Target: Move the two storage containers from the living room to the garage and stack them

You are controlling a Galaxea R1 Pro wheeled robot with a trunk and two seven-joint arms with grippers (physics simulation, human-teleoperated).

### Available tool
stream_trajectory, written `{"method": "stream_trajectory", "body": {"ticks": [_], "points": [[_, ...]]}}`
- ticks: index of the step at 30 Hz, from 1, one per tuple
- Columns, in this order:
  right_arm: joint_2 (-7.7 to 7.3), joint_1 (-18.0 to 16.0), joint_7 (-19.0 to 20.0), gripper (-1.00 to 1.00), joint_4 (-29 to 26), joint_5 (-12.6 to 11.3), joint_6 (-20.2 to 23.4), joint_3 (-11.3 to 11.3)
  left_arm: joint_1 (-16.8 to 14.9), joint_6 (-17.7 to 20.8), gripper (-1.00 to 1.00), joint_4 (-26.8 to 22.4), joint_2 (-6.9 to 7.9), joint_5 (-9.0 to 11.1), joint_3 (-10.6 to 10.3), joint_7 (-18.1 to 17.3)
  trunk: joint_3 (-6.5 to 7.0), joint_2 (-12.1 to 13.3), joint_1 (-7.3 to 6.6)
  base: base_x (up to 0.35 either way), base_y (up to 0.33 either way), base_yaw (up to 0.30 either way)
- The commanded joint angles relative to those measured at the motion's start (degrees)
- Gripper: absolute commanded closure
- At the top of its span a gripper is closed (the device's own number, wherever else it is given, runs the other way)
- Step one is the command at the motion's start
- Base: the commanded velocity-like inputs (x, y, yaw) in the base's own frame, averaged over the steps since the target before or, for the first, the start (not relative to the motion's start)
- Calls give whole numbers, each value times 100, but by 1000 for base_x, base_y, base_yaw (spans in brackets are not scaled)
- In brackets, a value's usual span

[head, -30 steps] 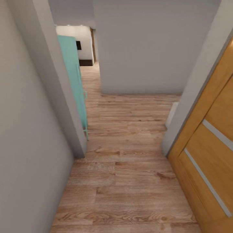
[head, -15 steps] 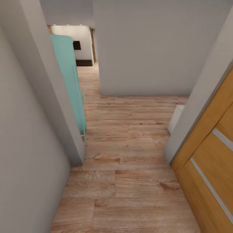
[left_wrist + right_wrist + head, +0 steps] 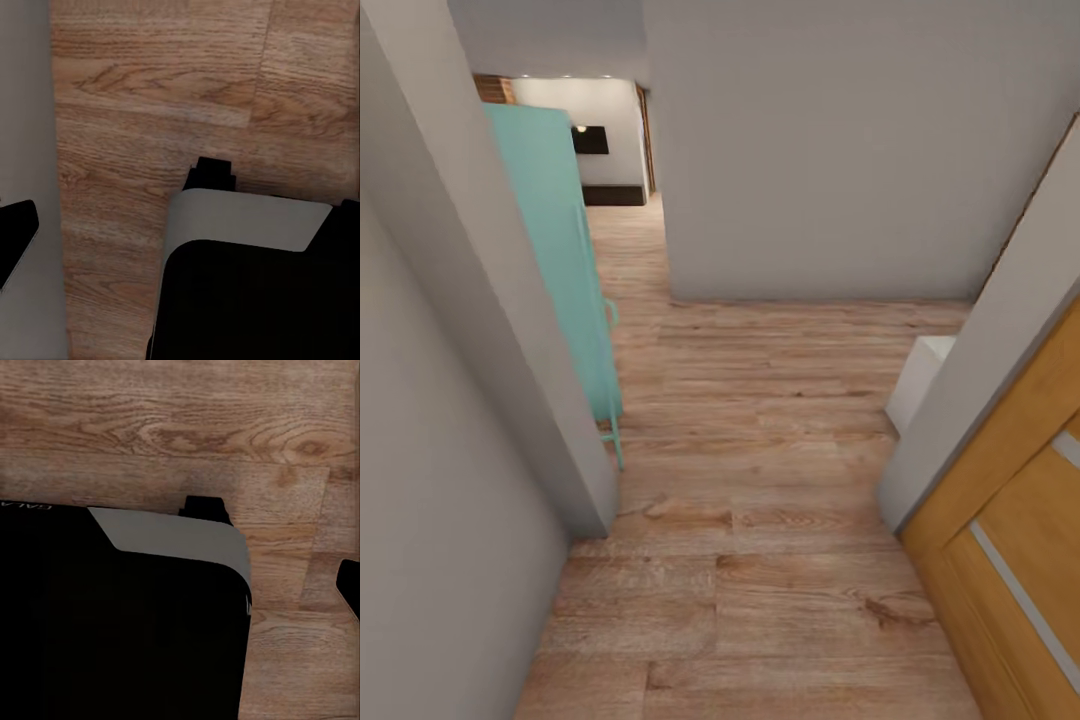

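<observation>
The two storage containers are out of view, and so is the garage. I am in a narrow hallway with a light wood-plank floor [image 3: 760,420]. In the left wrist view one dark fingertip [image 3: 16,236] pokes in at the picture's edge in front of the grey wall. The right wrist view has a similar dark fingertip [image 3: 349,585]. Nothing is seen in either gripper, and I cannot tell how the jaws stand. Both wrist views look down on my own black and grey base [image 3: 247,285] [image 3: 135,607].
A grey wall corner [image 3: 510,330] juts in at the left, with a teal door [image 3: 555,250] behind it. A grey wall [image 3: 840,150] faces me. At the right are a wooden door [image 3: 1010,520] and a white object [image 3: 920,385]. The passage runs on between the teal door and the facing wall to a lit room with brick [image 3: 490,88].
The whole view has shifted: the camera has moved forward along the hallway. The wooden door has slid toward the right edge and more of the teal door and far room shows.
</observation>
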Motion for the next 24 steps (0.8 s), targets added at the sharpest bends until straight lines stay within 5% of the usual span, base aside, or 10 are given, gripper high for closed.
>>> {"method": "stream_trajectory", "body": {"ticks": [1, 24], "points": [[5, -5, -6, -100, 15, -51, -27, 48, -3, 13, -100, -3, -1, 55, 1, 16, -4, -2, 3, 322, 0, 0], [5, -5, -6, -100, 12, -43, -25, 48, -3, 3, -100, -3, -1, 55, 1, 16, -4, -2, 3, 322, 0, 0]]}}
